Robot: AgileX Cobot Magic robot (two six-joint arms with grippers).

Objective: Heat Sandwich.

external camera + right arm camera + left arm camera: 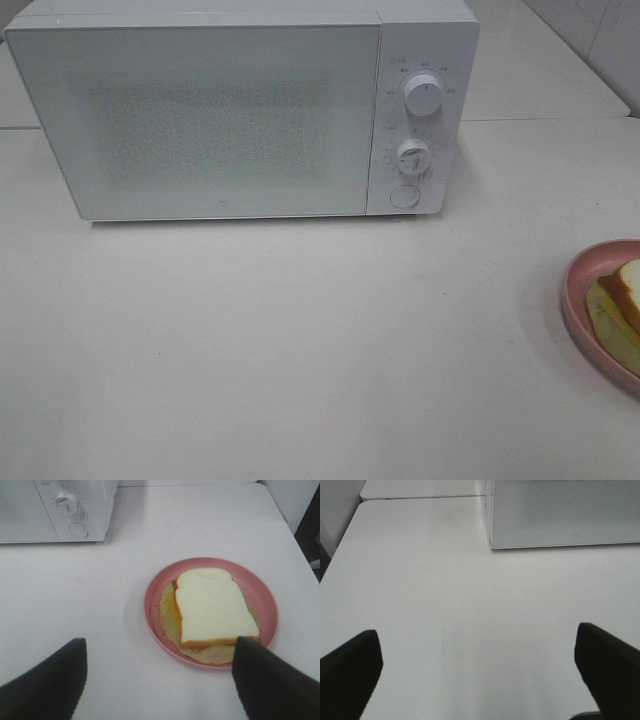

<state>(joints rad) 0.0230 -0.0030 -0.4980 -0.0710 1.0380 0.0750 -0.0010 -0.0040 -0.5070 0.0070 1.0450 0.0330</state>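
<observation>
we saw the left gripper point(480, 672) spread wide and empty above bare table point(445, 580), near the microwave point(565, 515). the right gripper point(160, 677) was also released, holding nothing, its fingers point(45, 685) hovering just short of the sandwich point(212, 607). the sandwich lay on a pink plate point(152, 605) at the table's right edge, well apart from the closed microwave.

White microwave point(220, 115) shut; pink plate point(578, 300) on table point(300, 350)
</observation>
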